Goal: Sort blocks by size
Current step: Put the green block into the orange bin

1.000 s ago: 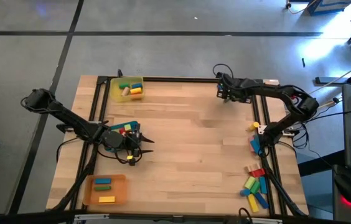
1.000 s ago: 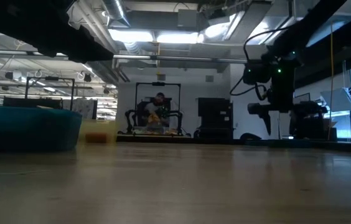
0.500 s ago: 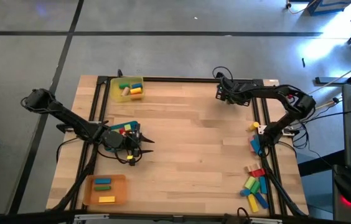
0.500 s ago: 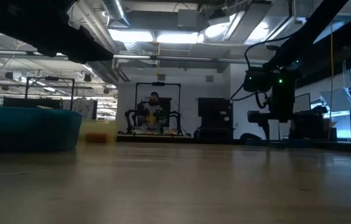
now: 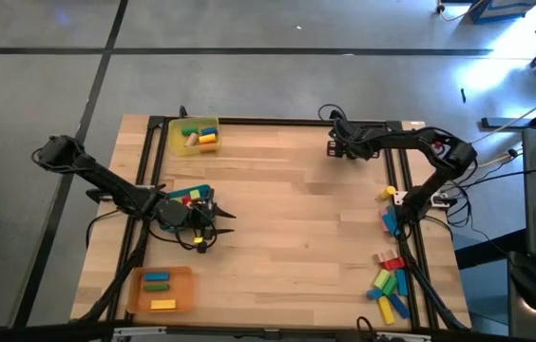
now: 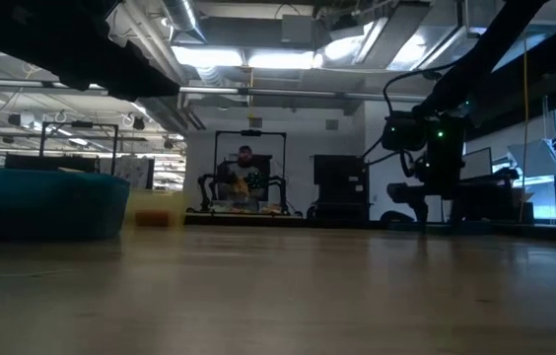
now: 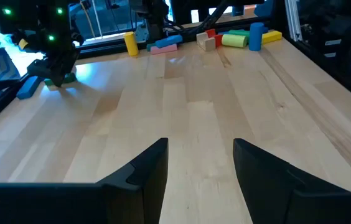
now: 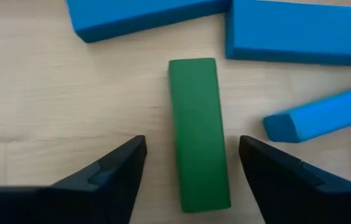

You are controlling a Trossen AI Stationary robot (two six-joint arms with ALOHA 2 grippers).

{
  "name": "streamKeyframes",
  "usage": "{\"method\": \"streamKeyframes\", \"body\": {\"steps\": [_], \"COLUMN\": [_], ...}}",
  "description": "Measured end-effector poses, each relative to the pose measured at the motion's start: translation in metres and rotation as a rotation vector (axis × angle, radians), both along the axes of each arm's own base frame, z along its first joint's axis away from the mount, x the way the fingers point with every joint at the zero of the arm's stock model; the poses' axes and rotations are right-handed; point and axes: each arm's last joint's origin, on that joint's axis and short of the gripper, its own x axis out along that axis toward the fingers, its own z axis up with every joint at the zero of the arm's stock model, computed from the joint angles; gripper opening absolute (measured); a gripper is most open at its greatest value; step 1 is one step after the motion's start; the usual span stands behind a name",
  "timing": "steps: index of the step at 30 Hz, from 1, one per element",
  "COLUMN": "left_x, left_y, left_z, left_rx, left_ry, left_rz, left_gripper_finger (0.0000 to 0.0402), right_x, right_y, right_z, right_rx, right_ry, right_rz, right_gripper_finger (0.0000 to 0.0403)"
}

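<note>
Right gripper [image 8: 188, 180] dropped lower at the table's [image 5: 287, 228] far right edge, jaws open astride a green block [image 8: 197, 130]. Left gripper [image 7: 200, 168] sits open, empty, bare wood ahead.

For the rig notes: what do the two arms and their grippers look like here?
Both arms are dark, slim and jointed, with black cables trailing along them. The left gripper has two flat, black, wedge-shaped fingers; the right gripper looks the same. Green indicator lights glow on the right arm's wrist.

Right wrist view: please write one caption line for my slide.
Open right gripper poised over a green block lying flat between its fingers, three blue blocks close by.
</note>
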Motion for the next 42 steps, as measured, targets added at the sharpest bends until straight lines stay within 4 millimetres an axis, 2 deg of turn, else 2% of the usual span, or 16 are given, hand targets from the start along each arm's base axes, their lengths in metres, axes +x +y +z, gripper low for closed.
{"method": "streamKeyframes", "body": {"steps": [12, 18, 22, 30, 36, 42], "left_x": [0.000, 0.000, 0.000, 0.000, 0.000, 0.001], "left_y": [0.000, 0.000, 0.000, 0.000, 0.000, -0.001], "left_z": [0.000, 0.000, 0.000, 0.000, 0.000, 0.002], "left_rx": [-0.010, -0.020, -0.031, -0.033, -0.052, -0.099], "left_ry": [-0.001, -0.001, -0.001, -0.001, -0.003, 0.007], "left_rz": [0.002, 0.005, 0.009, 0.009, 0.015, 0.033], "left_gripper_finger": [0.0164, 0.0164, 0.0164, 0.0164, 0.0164, 0.0174], "right_x": [0.001, 0.010, 0.021, 0.052, 0.079, 0.102], "right_y": [0.002, 0.012, 0.027, 0.084, 0.141, 0.203], "right_z": [-0.001, -0.001, 0.002, 0.015, 0.019, 0.028], "right_rx": [0.029, 0.022, 0.026, 0.039, 0.017, -0.049], "right_ry": [0.017, 0.068, 0.084, -0.005, -0.124, -0.335], "right_rz": [0.091, 0.212, 0.322, 0.613, 0.846, 1.148], "right_gripper_finger": [0.0111, 0.0111, 0.0126, 0.0109, 0.0125, 0.0112]}}
